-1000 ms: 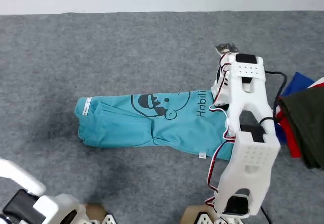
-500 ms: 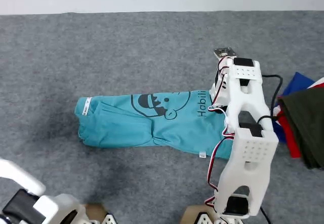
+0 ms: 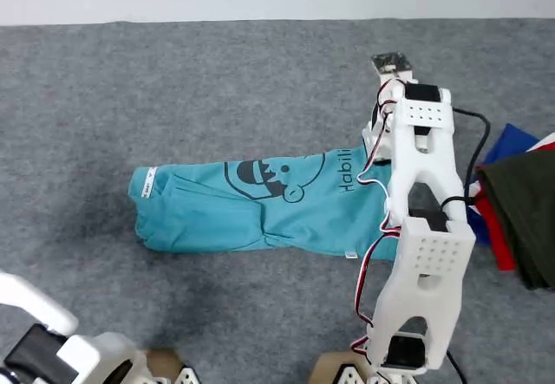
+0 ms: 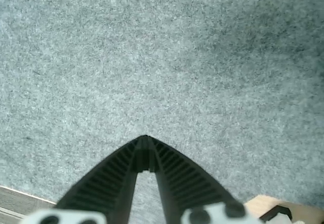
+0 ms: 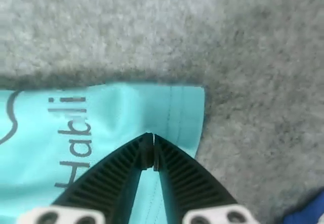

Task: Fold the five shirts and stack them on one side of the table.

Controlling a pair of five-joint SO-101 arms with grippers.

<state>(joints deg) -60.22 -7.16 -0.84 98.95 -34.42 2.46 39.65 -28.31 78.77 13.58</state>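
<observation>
Right fingers [image 5: 121, 176]: closed, tips pressed together on the teal shirt [image 5: 116, 118], just inside its stitched hem. A soft crease in the cloth ran up to the tips, so a pinch of fabric appeared to be caught between them. Dark printed lettering lay on the cloth beside the fingers. Grey felt of the bench [image 5: 253, 57] showed past the hem, with a scrap of blue cloth [image 5: 309, 211] further out.

Left fingers [image 4: 116, 176]: closed, tips meeting, nothing between them. They hung over bare grey felt, with a strip of tan board [image 4: 263, 206] close to the wrist.

High view: right arm [image 3: 425, 228] stretched from the near edge out over the hem end of the teal shirt [image 3: 243, 206]. The shirt lay across the middle of the bench [image 3: 260, 81], folded into a long band. Its collar label end pointed to the left edge and its hem end to the right edge. A dark face print and the lettering faced up.

Left arm [image 3: 52, 349] sat low at the near left corner, well apart from the shirt.

A pile of shirts rested at the right edge: dark olive one [image 3: 520, 202] on top, red one [image 3: 494, 232] under it, and a blue one [image 3: 512, 137] sticking out toward the far side. The pile sat just beside the right arm, apart from the teal shirt.
</observation>
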